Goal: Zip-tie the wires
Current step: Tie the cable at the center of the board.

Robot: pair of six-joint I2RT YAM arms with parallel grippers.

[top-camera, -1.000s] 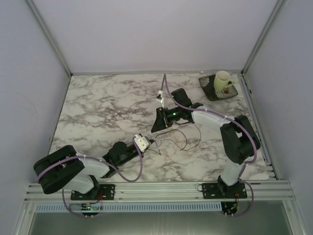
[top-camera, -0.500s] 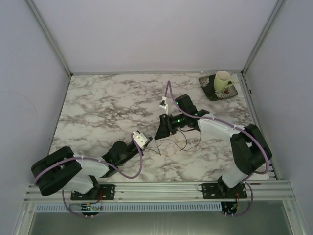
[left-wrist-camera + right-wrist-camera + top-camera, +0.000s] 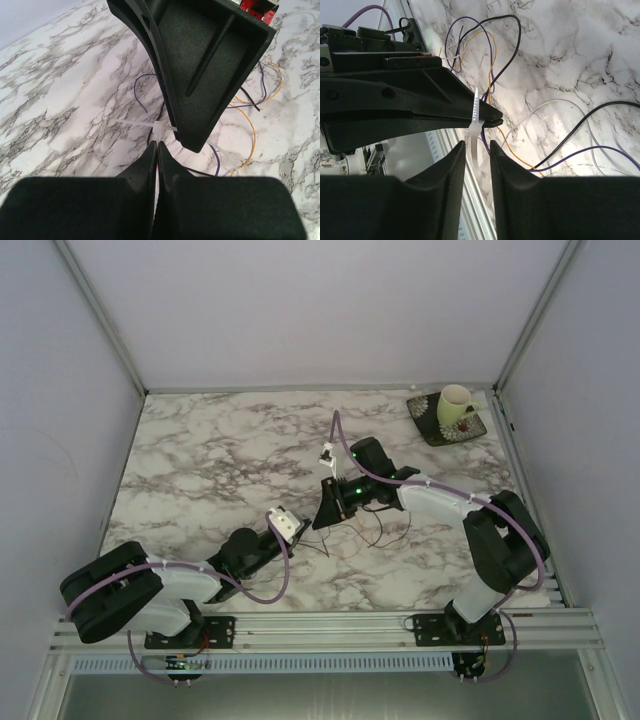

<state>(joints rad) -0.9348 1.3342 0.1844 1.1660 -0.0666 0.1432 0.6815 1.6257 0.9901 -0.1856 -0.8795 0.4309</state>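
The wires [image 3: 375, 528] are thin black, purple and orange strands in loose loops on the marble; they also show in the left wrist view [image 3: 254, 132] and the right wrist view [image 3: 519, 37]. My left gripper [image 3: 156, 144] is shut, with a white zip tie [image 3: 142, 123] at its tips. In the right wrist view the zip tie [image 3: 477, 112] crosses the left gripper's closed tip [image 3: 492, 119] and hangs down. My right gripper [image 3: 477, 146] is slightly open, its fingers on either side of the tie's hanging end. In the top view the two grippers [image 3: 312, 528] [image 3: 322, 519] meet tip to tip.
A cream mug [image 3: 455, 403] stands on a dark plate [image 3: 438, 432] at the far right corner. Metal rails [image 3: 330, 625] run along the near edge. The right gripper's large black finger [image 3: 210, 75] fills the upper left wrist view.
My right gripper has moved nearer and down toward the left gripper's tips. The left gripper has shifted slightly back and left.
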